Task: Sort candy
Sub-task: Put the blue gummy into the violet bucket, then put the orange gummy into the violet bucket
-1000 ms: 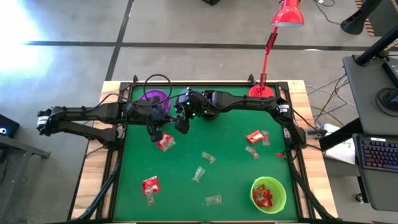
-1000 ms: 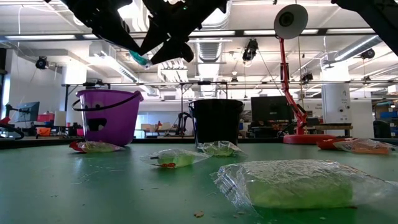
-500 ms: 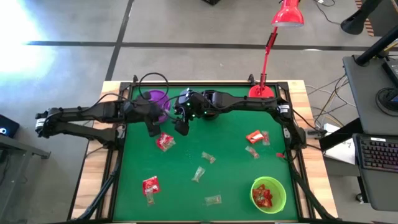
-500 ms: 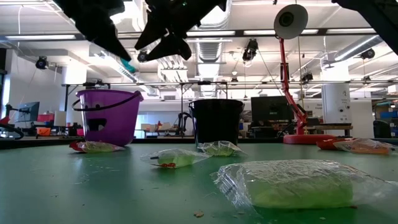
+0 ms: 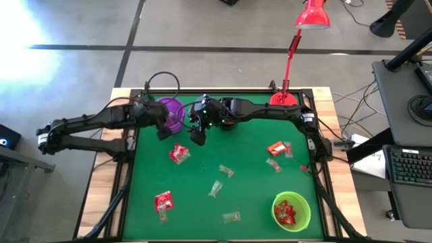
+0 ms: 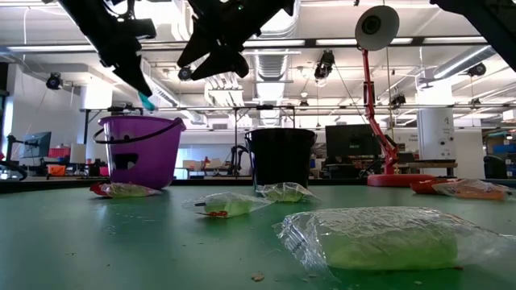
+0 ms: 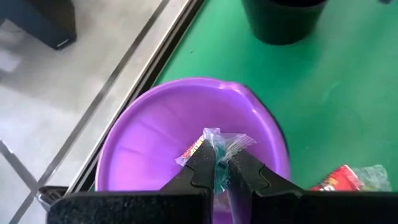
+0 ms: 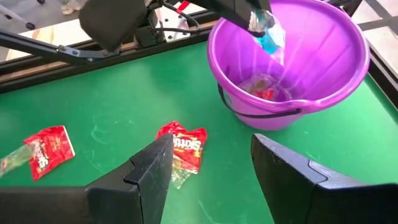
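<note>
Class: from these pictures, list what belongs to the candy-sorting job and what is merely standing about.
Job:
left gripper, shut on a clear candy
purple bucket
black bucket
green cup
loose candies, e.g. red packet
right gripper, open

Standing about:
red desk lamp
keyboard

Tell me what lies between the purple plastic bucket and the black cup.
Only bare green mat; the low view shows open space between the purple plastic bucket and the black cup.
</note>
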`<state>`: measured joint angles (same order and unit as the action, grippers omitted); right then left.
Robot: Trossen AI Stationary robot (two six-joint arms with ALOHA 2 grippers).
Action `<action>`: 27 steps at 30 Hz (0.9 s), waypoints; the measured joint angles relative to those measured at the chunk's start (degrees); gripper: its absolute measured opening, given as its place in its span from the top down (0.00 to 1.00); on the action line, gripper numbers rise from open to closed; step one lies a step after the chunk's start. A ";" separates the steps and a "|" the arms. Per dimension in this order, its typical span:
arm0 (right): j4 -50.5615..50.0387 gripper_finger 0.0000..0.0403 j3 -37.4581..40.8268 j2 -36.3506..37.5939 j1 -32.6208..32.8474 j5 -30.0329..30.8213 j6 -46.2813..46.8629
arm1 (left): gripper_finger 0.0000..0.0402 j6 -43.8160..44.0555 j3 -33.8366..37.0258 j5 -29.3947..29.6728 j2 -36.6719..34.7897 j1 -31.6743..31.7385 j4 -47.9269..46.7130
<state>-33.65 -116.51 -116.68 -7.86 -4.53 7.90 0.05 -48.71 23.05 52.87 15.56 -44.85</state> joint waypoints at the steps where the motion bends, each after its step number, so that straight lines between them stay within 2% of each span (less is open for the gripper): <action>1: 0.04 0.48 0.00 0.00 -0.02 0.02 0.02 | 1.00 0.22 0.00 0.00 0.10 0.36 -0.02; 11: 0.04 0.48 0.00 0.00 -0.02 0.04 -1.71 | 0.99 3.59 0.00 -0.02 0.50 0.75 -0.25; 22: 0.06 0.48 0.00 -0.02 -0.02 0.06 -1.97 | 0.80 5.45 0.00 -0.02 0.50 0.73 -1.10; 27: 0.08 0.48 0.00 -0.03 -0.02 0.08 -2.58 | 0.77 6.86 0.00 -0.04 0.50 0.73 -0.80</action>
<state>-33.56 -116.51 -116.72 -7.88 -4.45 5.32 6.91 -48.71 23.00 53.36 16.29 -45.65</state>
